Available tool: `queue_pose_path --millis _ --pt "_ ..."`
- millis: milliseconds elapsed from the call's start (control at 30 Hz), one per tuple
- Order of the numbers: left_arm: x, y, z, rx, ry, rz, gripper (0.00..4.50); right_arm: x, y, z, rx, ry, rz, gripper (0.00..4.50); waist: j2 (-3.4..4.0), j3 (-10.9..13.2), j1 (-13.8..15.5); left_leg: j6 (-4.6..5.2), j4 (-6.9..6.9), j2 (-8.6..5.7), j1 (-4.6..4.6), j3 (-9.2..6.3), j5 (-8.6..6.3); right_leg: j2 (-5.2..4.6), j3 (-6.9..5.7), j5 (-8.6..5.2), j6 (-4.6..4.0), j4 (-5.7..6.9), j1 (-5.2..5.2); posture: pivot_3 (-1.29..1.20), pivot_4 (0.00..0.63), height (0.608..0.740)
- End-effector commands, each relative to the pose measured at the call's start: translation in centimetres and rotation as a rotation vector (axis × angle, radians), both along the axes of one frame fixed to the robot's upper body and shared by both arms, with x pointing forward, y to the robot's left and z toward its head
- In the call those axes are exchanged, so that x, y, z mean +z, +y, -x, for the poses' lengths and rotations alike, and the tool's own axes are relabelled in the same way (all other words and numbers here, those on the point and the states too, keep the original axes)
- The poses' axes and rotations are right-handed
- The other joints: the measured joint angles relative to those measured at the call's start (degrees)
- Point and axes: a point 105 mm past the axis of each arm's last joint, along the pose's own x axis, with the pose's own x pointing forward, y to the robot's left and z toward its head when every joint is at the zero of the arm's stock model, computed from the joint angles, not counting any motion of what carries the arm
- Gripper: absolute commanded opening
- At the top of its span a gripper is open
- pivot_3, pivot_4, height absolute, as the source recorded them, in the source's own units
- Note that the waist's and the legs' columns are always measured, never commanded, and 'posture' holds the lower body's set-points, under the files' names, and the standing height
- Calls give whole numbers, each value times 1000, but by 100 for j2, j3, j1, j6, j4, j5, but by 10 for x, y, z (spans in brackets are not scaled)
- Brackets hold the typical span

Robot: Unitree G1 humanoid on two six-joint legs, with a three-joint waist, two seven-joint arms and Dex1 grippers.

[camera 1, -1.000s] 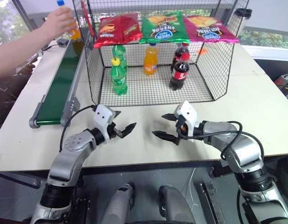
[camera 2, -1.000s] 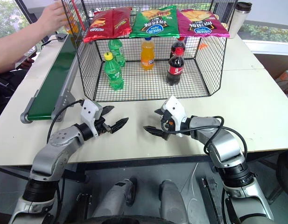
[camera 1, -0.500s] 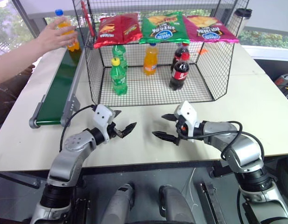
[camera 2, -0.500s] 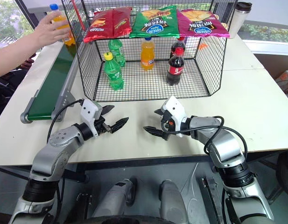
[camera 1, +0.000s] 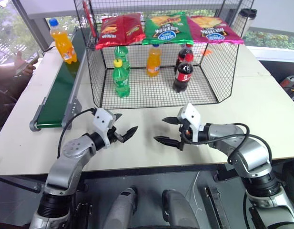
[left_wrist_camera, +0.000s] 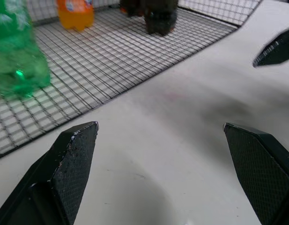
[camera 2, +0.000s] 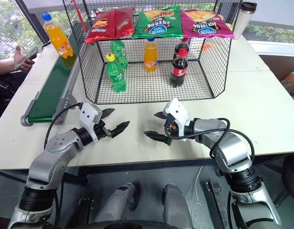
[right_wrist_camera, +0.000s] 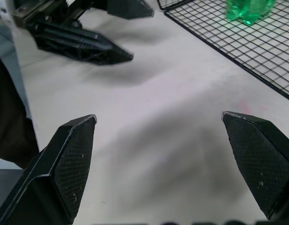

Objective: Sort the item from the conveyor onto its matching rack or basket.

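Note:
The item, an orange soda bottle point(camera 1: 63, 46) with a blue cap, stands upright at the far end of the dark-green conveyor point(camera 1: 61, 93), left of the black wire basket point(camera 1: 151, 93). Both grippers hover over the bare table in front of the basket, well short of the bottle. My left gripper point(camera 1: 127, 122) is open and empty, pointing right. Facing it, my right gripper point(camera 1: 161, 130) is open and empty too. The left wrist view shows wide-set fingers point(left_wrist_camera: 71, 159) over the table by the basket's grid floor point(left_wrist_camera: 102, 61).
Inside the basket stand two green soda bottles point(camera 1: 121, 78), an orange one point(camera 1: 154, 60) and two cola bottles point(camera 1: 183, 71). Three crisp bags point(camera 1: 167, 27) hang on its top rail. A person's hand holding a phone point(camera 1: 24, 64) is at the left edge. A tumbler point(camera 1: 247, 16) stands back right.
The person's hand set the orange bottle down on the conveyor's far end, let go and drew back to the left. Both arms have moved slightly.

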Motion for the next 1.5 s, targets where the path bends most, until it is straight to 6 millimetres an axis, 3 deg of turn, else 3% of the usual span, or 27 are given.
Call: queue_pose_path --millis 33,200,433,533,667,900,1500 --pt "23 17 8 67 -65 10 4500 20 8 6 58 -69 -26 4437 0 0 -11 0 0 0 -1 -1 0 0 0 0 1 0 -1 0 150 739" --pt "41 47 15 197 -84 54 4500 29 16 7 92 -99 -45 4437 -1 1 -4 1 -2 1 -1 -1 -1 0 0 -1 1 0 -1 0 150 739" --pt "61 119 19 474 -100 140 4500 40 26 7 144 -126 -68 4437 -1 0 0 1 -2 0 -1 -2 -1 0 -2 -2 1 -1 -3 0 150 739" --pt "63 148 22 571 -90 162 4500 45 30 7 163 -139 -80 4437 -1 0 -1 1 -2 0 -1 -2 -1 1 -3 -1 1 -2 -3 0 150 739" --pt "57 172 25 645 -73 156 4500 49 36 7 182 -149 -92 4437 -1 0 3 1 -2 0 -1 -1 -1 0 -2 -1 1 -2 -3 0 150 739" --pt "51 190 19 730 -87 133 4500 49 37 6 175 -150 -90 4437 -3 -1 1 0 -3 0 -4 -2 -2 -3 -1 -1 -1 -7 -3 0 150 739" --pt "57 191 0 769 -172 95 4500 45 29 5 137 -150 -70 4437 -3 -1 -1 0 -8 0 -8 -1 -2 -4 0 8 -14 -8 -9 0 150 739"
